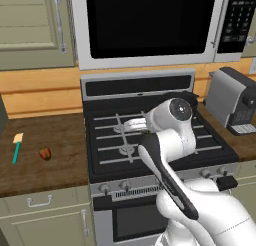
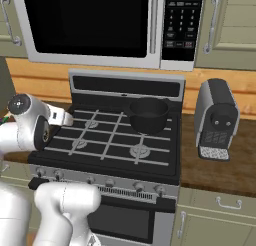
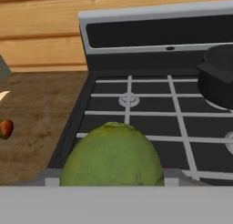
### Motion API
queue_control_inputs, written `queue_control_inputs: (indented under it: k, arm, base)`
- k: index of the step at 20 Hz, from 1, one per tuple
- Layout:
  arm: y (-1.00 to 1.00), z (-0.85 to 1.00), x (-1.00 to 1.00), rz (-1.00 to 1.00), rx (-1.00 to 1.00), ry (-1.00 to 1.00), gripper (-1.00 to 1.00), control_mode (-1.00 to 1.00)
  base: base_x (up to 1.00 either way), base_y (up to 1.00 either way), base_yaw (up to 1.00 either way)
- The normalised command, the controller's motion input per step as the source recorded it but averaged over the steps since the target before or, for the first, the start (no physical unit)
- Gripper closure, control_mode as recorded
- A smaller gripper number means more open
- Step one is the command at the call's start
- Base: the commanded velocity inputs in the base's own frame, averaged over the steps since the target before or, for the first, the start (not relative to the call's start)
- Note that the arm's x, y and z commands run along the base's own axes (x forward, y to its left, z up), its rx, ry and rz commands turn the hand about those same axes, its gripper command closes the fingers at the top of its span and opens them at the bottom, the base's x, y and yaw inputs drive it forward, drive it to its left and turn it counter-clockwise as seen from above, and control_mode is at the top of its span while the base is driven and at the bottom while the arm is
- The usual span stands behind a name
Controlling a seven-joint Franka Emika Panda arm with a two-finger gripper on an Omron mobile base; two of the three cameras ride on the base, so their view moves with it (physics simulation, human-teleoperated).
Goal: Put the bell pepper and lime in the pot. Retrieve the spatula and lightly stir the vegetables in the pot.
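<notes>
The lime (image 3: pixel 112 155) fills the hand view at 6 o'clock, gripped between the end effector's part-open jaws above the stove (image 3: pixel 136 114). The pot (image 2: pixel 148 115) sits at 2 o'clock on a rear burner. The bell pepper (image 1: pixel 45 153) and spatula (image 1: pixel 17 147) lie on the worktop (image 1: pixel 45 135) at 9 o'clock.

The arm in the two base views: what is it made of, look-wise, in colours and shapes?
The arm is glossy white, built of fat rounded segments like bent tubes. A round dark-grey cap with a small centre mark closes one joint, and a long black strip runs down the lower segment. No loose cables show. In the right base view the same white shells repeat.
</notes>
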Motion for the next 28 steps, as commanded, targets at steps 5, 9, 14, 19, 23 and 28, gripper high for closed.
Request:
queue_control_inputs:
  k: [5, 9, 14, 19, 23, 28]
  arm:
    - [-0.83, 0.34, 0.00, -0.01, 0.03, -0.01, 1.00, -1.00]
    - [-0.77, 0.10, 0.01, 0.00, 0.03, 0.00, 1.00, -1.00]
    - [-0.67, 0.01, 0.16, 0.00, 0.02, 0.00, 1.00, -1.00]
    - [-0.56, 0.02, 0.24, 0.00, 0.03, 0.00, 1.00, -1.00]
    - [-0.47, 0.14, 0.29, 0.00, 0.06, 0.00, 1.00, -1.00]
    - [-0.42, 0.18, 0.37, 0.00, 0.05, 0.03, 1.00, -1.00]
  base:
    - [0.00, 0.00, 0.00]
    - [0.00, 0.00, 0.00]
    - [0.00, 0.00, 0.00]
    - [0.00, 0.00, 0.00]
    - [0.00, 0.00, 0.00]
    - [0.00, 0.00, 0.00]
